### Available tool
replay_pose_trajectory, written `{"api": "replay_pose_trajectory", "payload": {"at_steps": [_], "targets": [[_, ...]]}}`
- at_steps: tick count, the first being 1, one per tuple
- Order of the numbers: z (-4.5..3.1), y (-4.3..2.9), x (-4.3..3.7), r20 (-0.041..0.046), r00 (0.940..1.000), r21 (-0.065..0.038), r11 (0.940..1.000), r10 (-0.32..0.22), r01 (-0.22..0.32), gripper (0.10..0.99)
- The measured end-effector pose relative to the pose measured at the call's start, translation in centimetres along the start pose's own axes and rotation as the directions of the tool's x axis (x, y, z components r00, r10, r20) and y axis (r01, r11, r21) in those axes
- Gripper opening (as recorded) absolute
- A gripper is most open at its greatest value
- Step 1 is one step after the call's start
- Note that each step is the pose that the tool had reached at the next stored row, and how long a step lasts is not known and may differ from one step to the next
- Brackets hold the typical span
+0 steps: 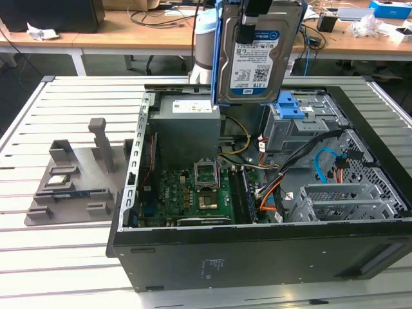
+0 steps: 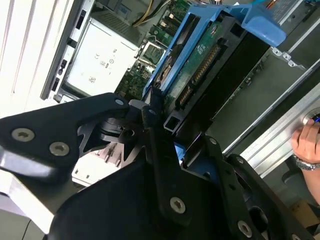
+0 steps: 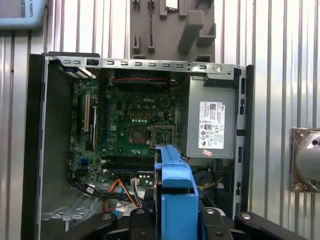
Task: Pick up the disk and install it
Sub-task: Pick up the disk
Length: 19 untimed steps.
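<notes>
Pincer [image 2: 162,117] links sit closest in the second wrist view, clenched on the disk [image 1: 257,58] by its blue rails. Disk hangs label-out at upper middle of the exterior view, above the open case [image 1: 257,241], not seated yet. Looks like the carry-to-bay stage to me. I'd keep it square to the grey bay [image 1: 293,132] at centre right, go slow, and mind the orange cables [image 1: 271,188] below it.

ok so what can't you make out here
- Exterior view: the top edge cuts off the disk and end effector.
- Second wrist view: the end effector's black links hide the disk's near end.
- First wrist view: the disk's blue rail hides part of the case behind it.
</notes>
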<state>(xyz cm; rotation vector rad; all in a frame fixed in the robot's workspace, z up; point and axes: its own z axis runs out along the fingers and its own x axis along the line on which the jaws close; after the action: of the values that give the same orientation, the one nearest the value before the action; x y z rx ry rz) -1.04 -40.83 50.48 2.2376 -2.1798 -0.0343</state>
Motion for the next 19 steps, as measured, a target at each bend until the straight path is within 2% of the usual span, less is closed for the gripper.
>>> {"api": "replay_pose_trajectory", "payload": {"at_steps": [7, 16, 19], "targets": [[0.02, 0.02, 1.69, 0.0001, 1.0000, 0.000, 1.0000, 0.001, -0.001, 0.365], [0.03, 0.04, 3.16, 0.0001, 1.0000, 0.000, 1.0000, 0.001, -0.001, 0.365], [0.04, 0.05, 3.96, 0.0001, 1.0000, 0.000, 1.0000, 0.002, -0.002, 0.365]]}}
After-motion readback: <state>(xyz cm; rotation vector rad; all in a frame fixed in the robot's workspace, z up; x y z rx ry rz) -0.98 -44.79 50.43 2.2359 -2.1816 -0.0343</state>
